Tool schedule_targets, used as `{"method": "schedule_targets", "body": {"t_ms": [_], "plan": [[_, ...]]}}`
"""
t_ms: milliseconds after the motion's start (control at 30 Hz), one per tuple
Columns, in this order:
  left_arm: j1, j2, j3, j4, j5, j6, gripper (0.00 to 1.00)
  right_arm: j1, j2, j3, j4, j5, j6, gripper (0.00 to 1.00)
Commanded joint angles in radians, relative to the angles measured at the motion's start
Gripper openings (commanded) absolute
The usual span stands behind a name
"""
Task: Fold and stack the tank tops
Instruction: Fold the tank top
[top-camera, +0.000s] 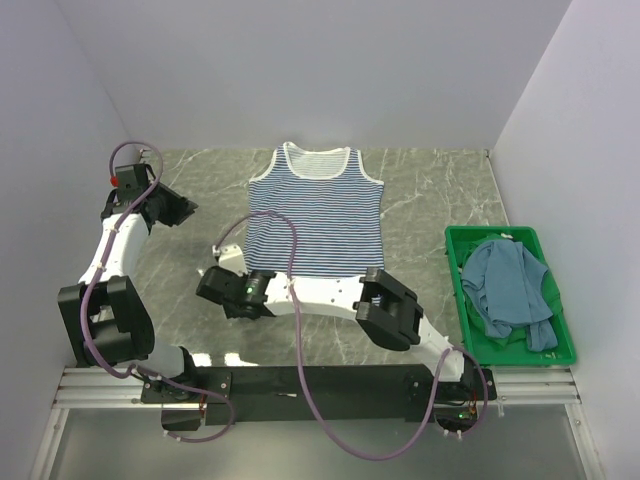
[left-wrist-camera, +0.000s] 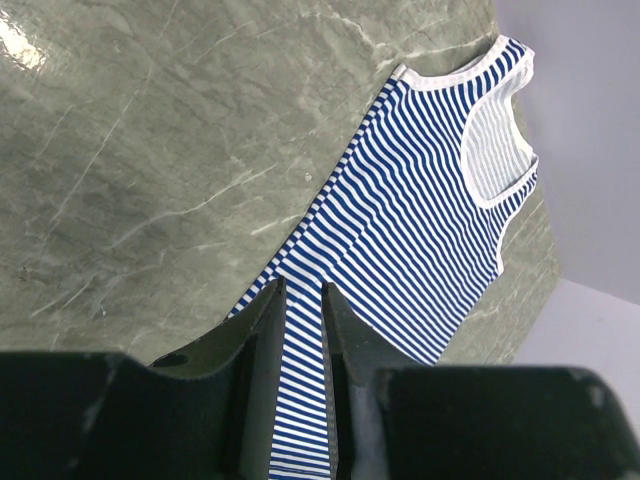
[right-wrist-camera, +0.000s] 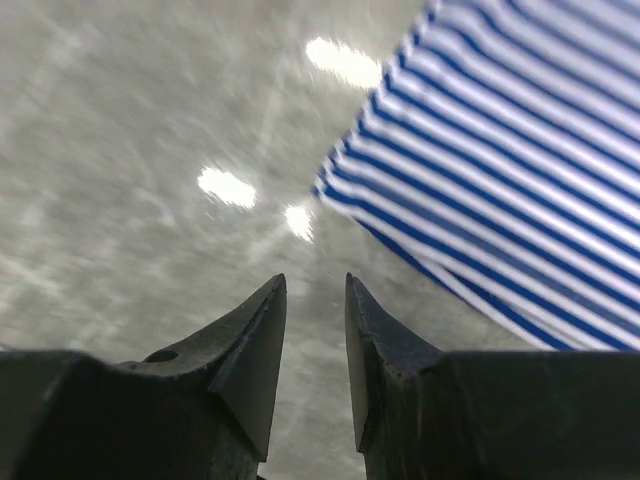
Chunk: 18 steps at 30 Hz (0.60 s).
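Note:
The navy-and-white striped tank top (top-camera: 318, 215) lies flat in the middle of the table, neck to the far side. It also shows in the left wrist view (left-wrist-camera: 430, 200) and the right wrist view (right-wrist-camera: 520, 150). The teal-blue tank top (top-camera: 510, 285) lies crumpled in the green crate (top-camera: 453, 290). My left gripper (top-camera: 185, 210) hangs above the table to the left of the striped top, jaws slightly apart and empty (left-wrist-camera: 302, 290). My right gripper (top-camera: 222, 252) is low by the top's near left corner, slightly open and empty (right-wrist-camera: 315, 280).
The green crate stands at the right edge of the table. White walls close in the table on the left, back and right. The right arm stretches across the near side of the table, just in front of the striped top's hem.

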Motion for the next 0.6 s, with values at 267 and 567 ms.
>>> {"method": "schedule_targets", "body": {"t_ms": [267,567], "plan": [[-0.001,0.006,0.056,0.012,0.023,-0.007,0.26,-0.051,0.161,0.322,-0.096,0.069,-0.043,0.37],[-0.001,0.016,0.051,0.012,0.015,0.002,0.25,-0.059,0.197,0.322,-0.107,0.084,-0.035,0.38]]}}
